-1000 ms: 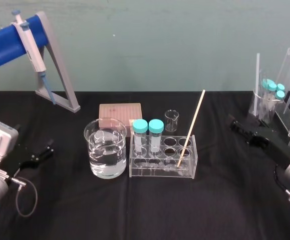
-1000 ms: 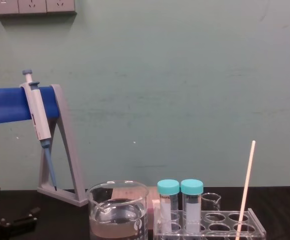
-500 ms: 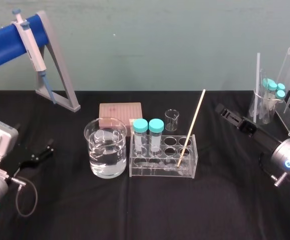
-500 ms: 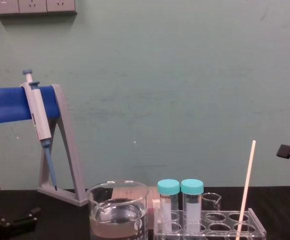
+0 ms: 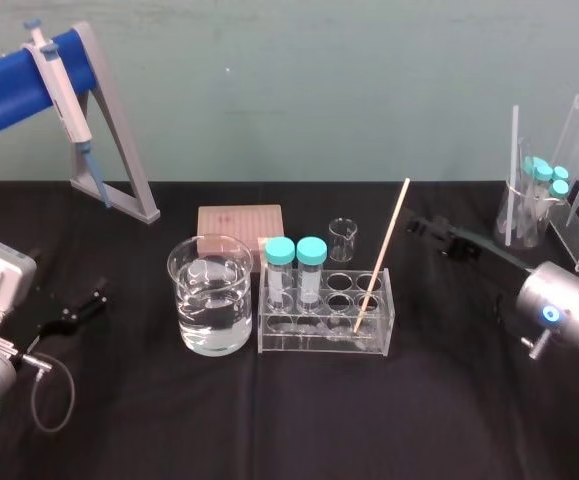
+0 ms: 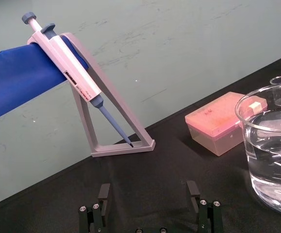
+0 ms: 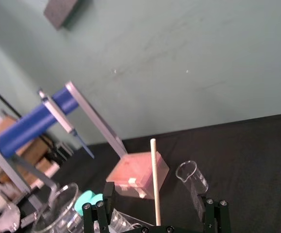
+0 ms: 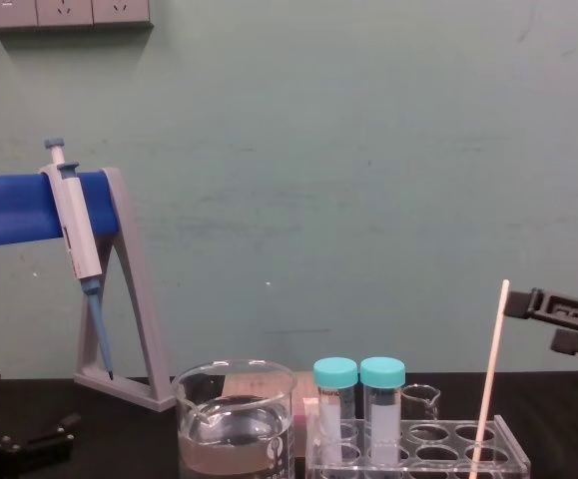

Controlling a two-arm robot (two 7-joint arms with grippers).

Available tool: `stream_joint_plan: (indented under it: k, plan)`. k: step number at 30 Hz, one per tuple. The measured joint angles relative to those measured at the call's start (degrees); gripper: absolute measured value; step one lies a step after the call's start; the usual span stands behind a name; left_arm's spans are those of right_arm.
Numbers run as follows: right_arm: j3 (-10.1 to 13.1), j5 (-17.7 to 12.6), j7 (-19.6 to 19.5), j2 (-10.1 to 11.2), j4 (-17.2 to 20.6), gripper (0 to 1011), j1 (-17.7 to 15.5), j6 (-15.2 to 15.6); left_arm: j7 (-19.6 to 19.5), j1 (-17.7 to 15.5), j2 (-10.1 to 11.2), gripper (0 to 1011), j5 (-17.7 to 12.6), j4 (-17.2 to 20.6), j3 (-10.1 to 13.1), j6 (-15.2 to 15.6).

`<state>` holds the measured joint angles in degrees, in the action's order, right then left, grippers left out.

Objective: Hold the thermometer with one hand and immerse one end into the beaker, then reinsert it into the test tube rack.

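right gripper (image 5: 431, 230): fingers wide, empty — raised near thermometer (image 5: 385, 250) top
thermometer: leaning in test tube rack (image 5: 321, 344)
left gripper (image 5: 87, 305): spread — parked table-left

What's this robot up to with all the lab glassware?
It is going for the thermometer, the thin pale rod leaning in the test tube rack. The right pincer is open and close beside the rod's top end, but has not gripped it. The beaker of clear liquid stands just to the left of the rack. The left pincer is open and idle at the table's left side.
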<state>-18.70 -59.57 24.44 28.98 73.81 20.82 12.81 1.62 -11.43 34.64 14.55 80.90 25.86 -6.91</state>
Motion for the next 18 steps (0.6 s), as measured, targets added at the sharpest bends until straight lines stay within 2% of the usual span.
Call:
stream_joint_plan:
  k: [3,6,10,18]
  plan:
    - [-2.7,1.9,-0.2,0.6,-1.4,1002,2.8,1.4,0.0,0.0,0.0,1004,0.0,0.0,0.0,0.0]
    - [-4.0,2.9,-0.2,0.8,-2.4,1002,4.6,2.1,0.0,0.0,0.0,1004,0.0,0.0,0.0,0.0]
    - [-5.0,3.4,-0.1,0.6,-3.6,1002,6.2,2.5,0.0,0.0,0.0,1004,0.0,0.0,0.0,0.0]
    - [-6.2,3.1,0.6,-1.4,-8.1,1002,9.3,3.7,0.0,0.0,0.0,1004,0.0,0.0,0.0,0.0]
